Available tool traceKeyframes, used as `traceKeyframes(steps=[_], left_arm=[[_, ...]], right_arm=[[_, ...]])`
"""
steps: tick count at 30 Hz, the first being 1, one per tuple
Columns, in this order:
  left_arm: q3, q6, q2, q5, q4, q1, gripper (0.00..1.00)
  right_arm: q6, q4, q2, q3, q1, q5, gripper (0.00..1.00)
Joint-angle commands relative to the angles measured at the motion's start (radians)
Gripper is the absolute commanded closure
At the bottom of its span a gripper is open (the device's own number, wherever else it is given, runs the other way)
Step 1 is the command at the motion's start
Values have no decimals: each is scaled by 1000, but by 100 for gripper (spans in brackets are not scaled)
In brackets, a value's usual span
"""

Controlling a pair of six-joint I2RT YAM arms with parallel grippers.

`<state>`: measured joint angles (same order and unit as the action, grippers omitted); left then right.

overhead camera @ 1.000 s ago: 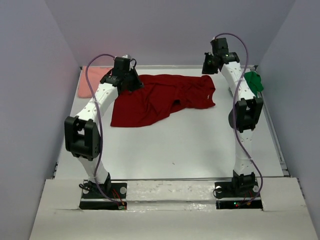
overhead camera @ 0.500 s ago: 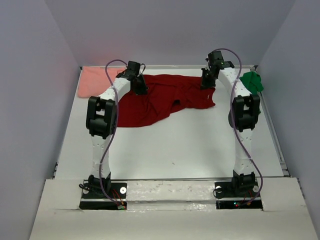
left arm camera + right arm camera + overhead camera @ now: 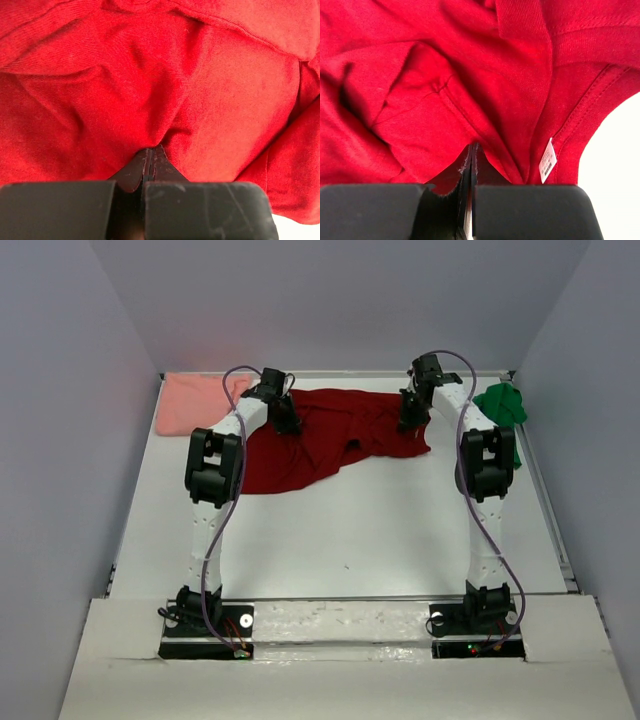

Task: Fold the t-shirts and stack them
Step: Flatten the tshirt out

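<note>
The dark red t-shirt [image 3: 335,440] lies in a messy heap at the far middle of the white counter [image 3: 380,530]. It is not flat and not folded yet. The left claw [image 3: 289,423] is down on the left part of the shirt. Its two fingers are pressed tight together, and the red cloth bunches up into little wrinkles right at the tips, so it looks like it is pinching a bit of the shirt. The right claw [image 3: 409,420] is down on the right part of the same shirt. It is pressed tight too, but with no cloth between its tips yet, close to the neck hole, where a small white tag [image 3: 548,160] sticks out. The pink t-shirt [image 3: 195,400] waits in the far left corner. The green t-shirt [image 3: 500,405] sits in a lump at the far right, near the right arm. I think this is the start of the job on the red shirt: grab it in two spots so it can be spread out. Next, once the right claw has a grip too, both claws most likely need to lift and pull apart gently, at the same time, so the cloth opens and lies smooth. If one claw lets the cloth slip, the shirt will flop back into a heap.
</note>
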<state>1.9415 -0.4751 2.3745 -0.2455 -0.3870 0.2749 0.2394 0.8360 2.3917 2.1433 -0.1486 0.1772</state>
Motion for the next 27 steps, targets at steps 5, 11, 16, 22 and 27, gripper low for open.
traceKeyframes(steps=[5,11,16,22,27], left_arm=[[2,9,20,-31,-33,4,100],[-119,-10,-37,0,-75,29,100],[-274,-56,-132,25,-99,72,100],[-571,-144,-367,29,-30,161,100],[-785,-210,-558,26,-4,228,100]], right_arm=[[8,-51,-2,-74,-3,-4,100],[60,-86,-94,-279,-3,-76,100],[97,-158,-201,-497,-3,-122,100],[162,-241,-374,-781,-3,-114,100],[190,-291,-543,-980,-3,-127,100]])
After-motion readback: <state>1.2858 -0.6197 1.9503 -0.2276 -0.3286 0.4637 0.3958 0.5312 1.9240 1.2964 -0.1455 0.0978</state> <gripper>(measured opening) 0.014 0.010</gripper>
